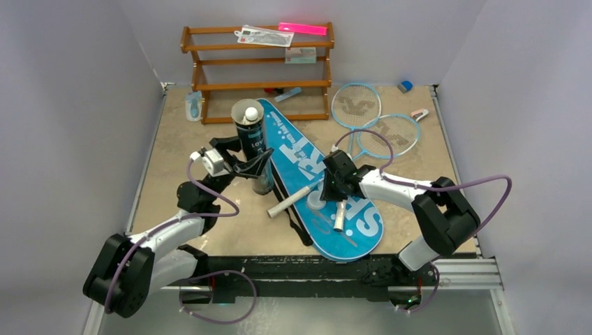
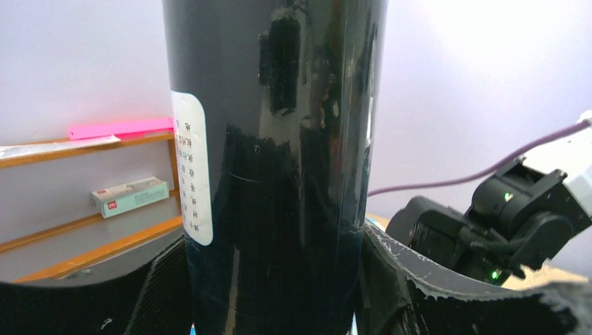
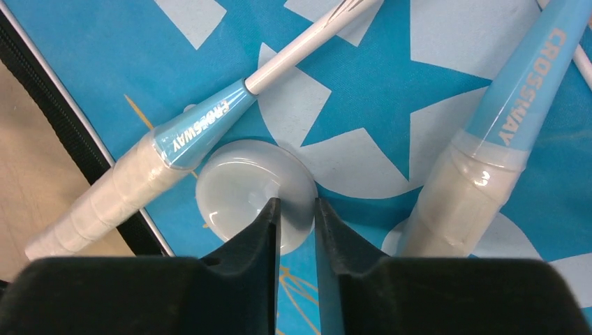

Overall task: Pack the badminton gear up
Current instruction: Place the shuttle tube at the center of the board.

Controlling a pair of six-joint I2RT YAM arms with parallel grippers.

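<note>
The long black tube (image 1: 249,136) is held upright in the air beside the blue bag (image 1: 293,150), with a white shuttlecock (image 1: 250,114) showing in its open top. My left gripper (image 1: 257,167) is holding the tube; in the left wrist view the tube (image 2: 279,174) fills the space between the fingers. Two light-blue rackets lie with their heads (image 1: 356,105) (image 1: 394,134) on the table and their white handles (image 3: 105,209) (image 3: 468,202) across the bag (image 3: 391,91). My right gripper (image 3: 296,202) is down on the bag, narrowly open, straddling the rim of a round translucent white cap (image 3: 241,185).
A brown wooden rack (image 1: 258,70) stands at the back with papers and a pink strip (image 1: 302,28) on top. A small blue bit (image 1: 405,86) and a pink bit (image 1: 419,114) lie back right. A light-blue item (image 1: 193,106) sits left of the rack.
</note>
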